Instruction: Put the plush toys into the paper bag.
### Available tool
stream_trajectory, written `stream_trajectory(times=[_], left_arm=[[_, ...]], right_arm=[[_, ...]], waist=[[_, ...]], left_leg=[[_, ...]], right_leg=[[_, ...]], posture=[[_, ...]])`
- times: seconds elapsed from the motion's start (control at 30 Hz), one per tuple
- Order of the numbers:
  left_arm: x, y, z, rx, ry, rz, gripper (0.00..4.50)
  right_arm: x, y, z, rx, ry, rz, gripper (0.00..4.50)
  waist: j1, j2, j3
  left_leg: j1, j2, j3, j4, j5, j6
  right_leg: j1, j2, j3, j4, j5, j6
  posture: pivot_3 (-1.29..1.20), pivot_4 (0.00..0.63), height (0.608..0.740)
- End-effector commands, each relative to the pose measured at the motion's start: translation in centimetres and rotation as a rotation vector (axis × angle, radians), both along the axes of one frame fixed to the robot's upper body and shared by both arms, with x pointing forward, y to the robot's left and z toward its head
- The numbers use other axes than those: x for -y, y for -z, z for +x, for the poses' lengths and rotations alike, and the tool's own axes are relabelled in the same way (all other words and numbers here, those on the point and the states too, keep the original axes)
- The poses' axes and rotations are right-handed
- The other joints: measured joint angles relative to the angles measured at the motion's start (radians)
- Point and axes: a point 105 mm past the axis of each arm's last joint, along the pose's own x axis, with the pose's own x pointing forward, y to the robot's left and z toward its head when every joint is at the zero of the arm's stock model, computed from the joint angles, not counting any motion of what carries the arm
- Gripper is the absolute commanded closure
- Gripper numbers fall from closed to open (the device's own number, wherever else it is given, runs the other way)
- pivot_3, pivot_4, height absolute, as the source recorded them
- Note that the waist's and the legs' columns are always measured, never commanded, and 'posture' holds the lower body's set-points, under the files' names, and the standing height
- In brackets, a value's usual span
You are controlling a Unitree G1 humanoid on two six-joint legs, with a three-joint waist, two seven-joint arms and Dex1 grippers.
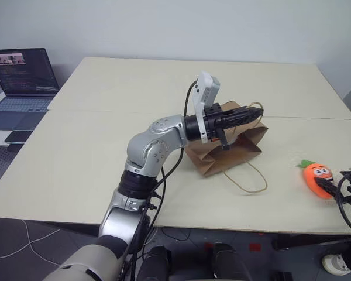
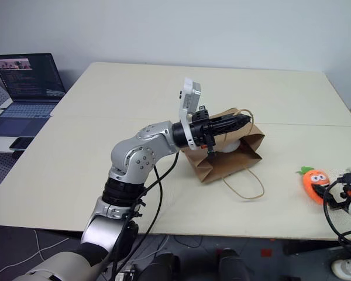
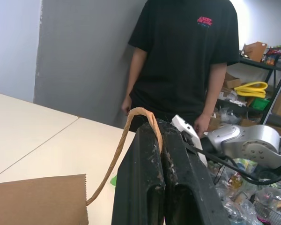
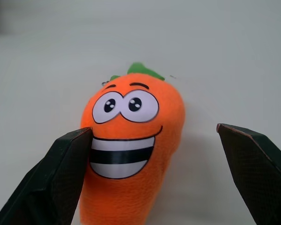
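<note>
The right hand [image 4: 150, 173] is held wide open, its two black fingers spread, just in front of the small orange smiling plush carrot with the green top [image 4: 131, 154]. In the right wrist view one finger stands against the carrot's cheek and the other well clear of its other side, so the toy lies off-centre between them; whether the near finger actually touches cannot be told. The carrot lies flat on the pale cream worktop [image 1: 105, 146] near its right edge, green top pointing away from the hand.

The step in hand is judged to be the pick-up of the carrot. For the next move the hand should be shifted sideways until the toy is centred, lowered around its body, and only then closed.

The left hand [image 1: 254, 114] is clamped shut on one thin twisted-paper loop handle of the plain brown kraft paper bag [image 1: 245, 146], which is lifted so that the mouth is held open. The bag rests near the middle of the worktop, well apart from the carrot, with its second handle lying loose on the surface. Something white, taken to be the white egg-shaped plush toy [image 2: 229, 142], is glimpsed inside the bag's mouth.

A person in a black T-shirt [image 3: 182, 56] stands beyond the worktop.
</note>
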Motion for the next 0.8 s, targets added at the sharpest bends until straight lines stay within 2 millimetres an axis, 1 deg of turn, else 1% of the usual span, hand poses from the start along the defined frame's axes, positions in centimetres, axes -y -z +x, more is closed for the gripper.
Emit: stream_trajectory(times=[0.03,0.13,0.3,0.33,0.37,0.4,0.43,0.47,0.5,0.57,0.63,0.7,0.8], left_arm=[[-0.2,-1.1,-0.5,0.048,0.0,-0.026,4.5],[-0.4,-1.1,-0.4,0.051,-0.012,-0.025,4.5],[-1.0,-1.1,0.0,0.054,-0.033,-0.018,4.5],[-1.1,-1.1,0.1,0.054,-0.035,-0.017,4.5],[-1.3,-1.1,0.2,0.053,-0.038,-0.015,4.5],[-1.4,-1.1,0.3,0.052,-0.04,-0.012,4.5],[-1.4,-1.0,0.3,0.051,-0.041,-0.009,4.5],[-1.5,-0.9,0.3,0.05,-0.041,-0.008,4.5],[-1.5,-0.9,0.3,0.048,-0.041,-0.007,4.5],[-1.4,-0.9,0.2,0.044,-0.037,-0.01,4.5],[-1.3,-1.0,0.2,0.041,-0.03,-0.017,4.5],[-1.2,-1.1,0.2,0.041,-0.026,-0.018,4.5],[-1.1,-1.1,0.2,0.044,-0.022,-0.016,4.5]], right_arm=[[0.0,0.1,0.2,-0.013,0.002,0.031,0.22],[0.0,0.5,0.3,-0.031,0.002,0.028,0.91],[-0.3,-0.4,0.2,-0.002,-0.01,0.043,2.69],[-0.4,-0.7,0.2,0.007,-0.016,0.043,3.02],[-0.7,-1.4,0.2,0.03,-0.037,0.029,3.39],[-1.1,-2.2,0.2,0.052,-0.062,0.011,3.66],[-1.8,-3.0,0.2,0.069,-0.101,0.003,3.99],[-2.5,-3.7,0.2,0.083,-0.132,0.003,4.22],[-3.3,-4.5,0.1,0.096,-0.17,0.006,4.39],[-5.2,-6.1,-0.1,0.109,-0.262,0.007,4.44],[-8.4,-7.8,-0.9,0.105,-0.403,0.022,4.44],[-11.0,-8.8,-1.7,0.097,-0.508,0.048,4.44],[-13.5,-9.6,-2.2,0.093,-0.591,0.08,4.44]], waist=[[0.001,0.0,0.0],[0.001,0.0,0.0],[0.001,0.0,0.0],[0.001,0.0,0.0],[0.001,0.0,0.0],[0.0,0.0,0.0],[0.0,0.0,0.0],[0.0,0.0,0.0],[-0.001,0.001,0.0],[-0.001,0.001,0.0],[0.0,0.001,0.0],[-0.001,0.0,0.0],[0.002,0.0,0.0]], left_leg=[[0.0,0.0,0.0,0.0,0.0,0.0],[0.0,0.0,0.0,0.0,0.0,0.0],[0.0,0.0,0.0,0.0,0.0,0.0],[0.0,0.0,0.0,0.0,0.0,0.0],[0.0,0.0,0.0,0.0,0.0,0.0],[0.0,0.0,0.0,0.0,0.0,0.0],[0.0,0.0,0.0,0.0,0.0,0.0],[0.0,0.0,0.0,0.0,0.0,0.0],[0.0,0.0,0.0,0.0,0.0,0.0],[0.0,0.0,0.0,0.0,0.0,0.0],[0.0,0.0,0.0,0.0,0.0,0.0],[0.0,0.0,-0.001,0.0,0.0,0.0],[-0.001,0.0,-0.003,0.0,0.0,0.0]], right_leg=[[0.0,0.0,0.0,0.0,0.0,0.0],[0.0,0.0,0.0,0.0,0.0,0.0],[0.0,0.0,0.0,0.0,0.0,0.0],[0.0,0.0,0.0,0.0,0.0,0.0],[0.0,0.0,0.0,0.0,0.0,0.0],[0.0,0.0,0.0,0.0,0.0,0.0],[0.0,0.0,0.0,0.0,0.0,0.0],[0.0,0.0,0.0,0.0,0.0,0.0],[0.0,0.0,0.0,0.0,0.0,0.0],[0.0,0.0,0.0,0.0,0.0,0.0],[0.0,0.0,0.0,0.0,0.0,0.0],[0.0,0.0,-0.001,0.0,0.0,0.0],[0.0,0.001,-0.002,-0.001,0.0,0.0]], posture=[[0.0,0.15,0.74],[0.0,0.15,0.74],[0.0,0.15,0.74],[0.0,0.15,0.74],[0.0,0.15,0.74],[0.0,0.15,0.74],[0.0,0.15,0.74],[0.0,0.15,0.74],[0.0,0.15,0.74],[0.0,0.15,0.74],[0.0,0.15,0.74],[0.0,0.15,0.74],[0.0,0.15,0.74]])
